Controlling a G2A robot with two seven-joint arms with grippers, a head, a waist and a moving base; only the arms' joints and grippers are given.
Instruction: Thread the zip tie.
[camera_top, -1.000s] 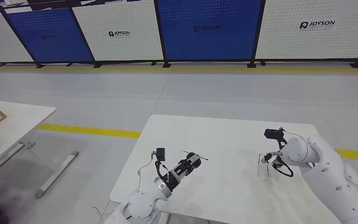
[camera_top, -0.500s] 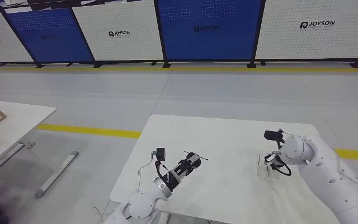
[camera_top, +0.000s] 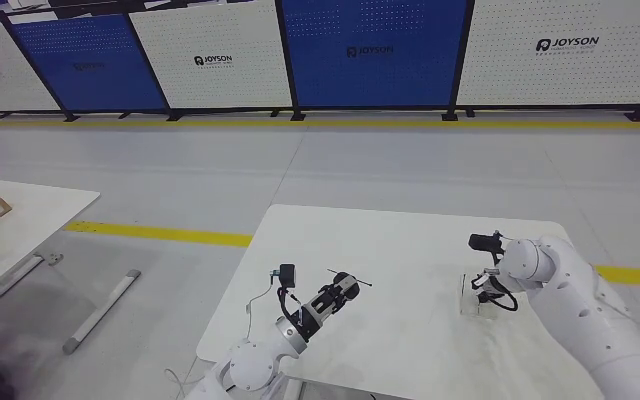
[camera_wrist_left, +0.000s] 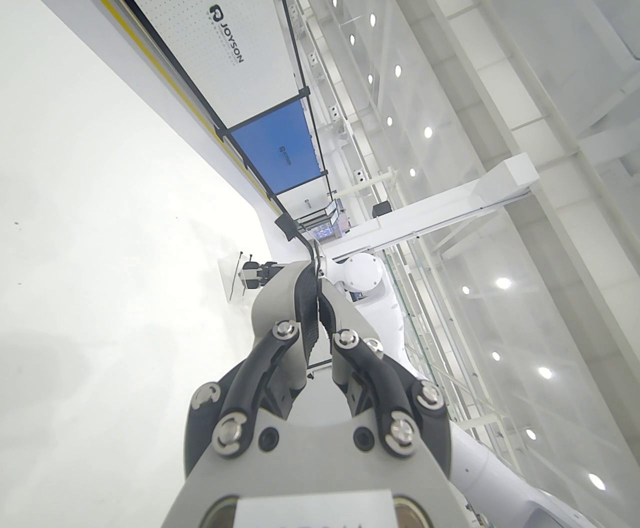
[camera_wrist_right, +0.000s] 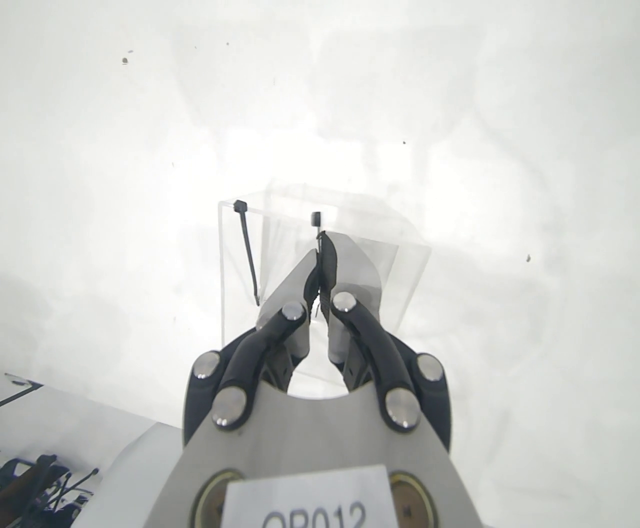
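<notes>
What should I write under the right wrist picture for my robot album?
Right gripper pinches a thin black zip tie at a clear plastic box holding another black zip tie.

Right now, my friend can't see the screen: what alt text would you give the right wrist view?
The right gripper, seen from just behind, is shut on a thin black zip tie at the top edge of a clear box on a white table. A second zip tie hangs from the box's corner beside it, apart from the gripper.
</notes>
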